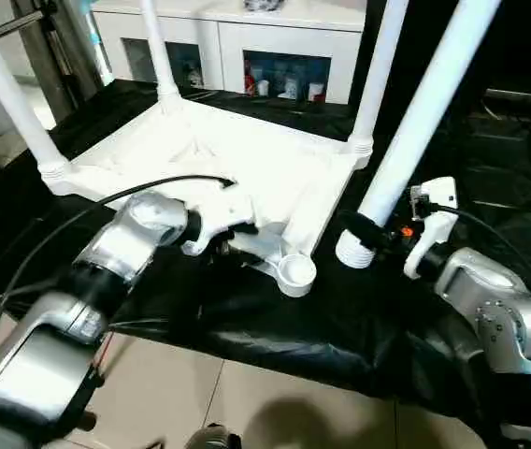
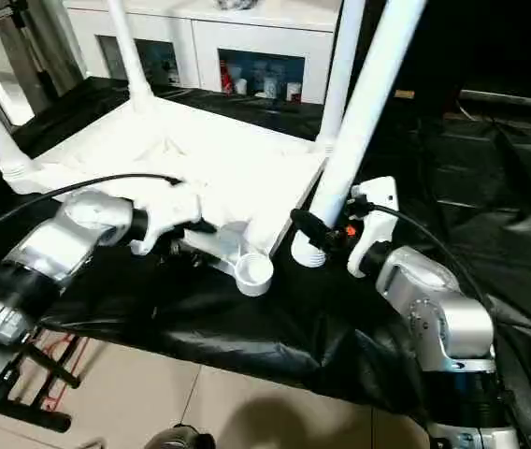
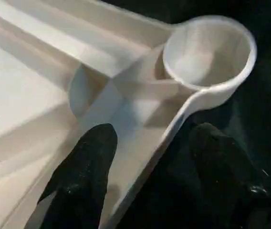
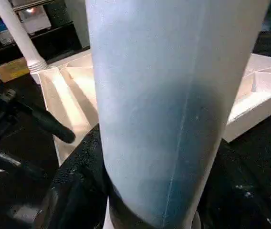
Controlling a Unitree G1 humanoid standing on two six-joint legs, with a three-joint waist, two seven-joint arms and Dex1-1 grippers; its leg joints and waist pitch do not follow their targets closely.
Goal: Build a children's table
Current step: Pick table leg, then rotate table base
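Observation:
The children's table top (image 1: 247,150) lies upside down on black cloth, ribbed underside up. Three white legs (image 1: 378,65) stand in its corner sockets. The near corner socket (image 1: 295,271) is empty. My left gripper (image 1: 228,245) is open and straddles the top's rim beside that socket; in the left wrist view one finger (image 3: 90,167) is inside the rim and the other outside. My right gripper (image 1: 368,229) is shut on the fourth leg (image 1: 415,131), which leans up to the right. Its ribbed lower end (image 1: 354,251) is just right of the empty socket, outside it.
The black cloth (image 1: 340,318) covers the work surface and drops to a tiled floor (image 1: 247,402) at the near edge. A white glass-door cabinet (image 1: 275,47) stands behind. A metal frame (image 1: 50,37) is at the back left. A black cable (image 1: 153,185) arcs over my left forearm.

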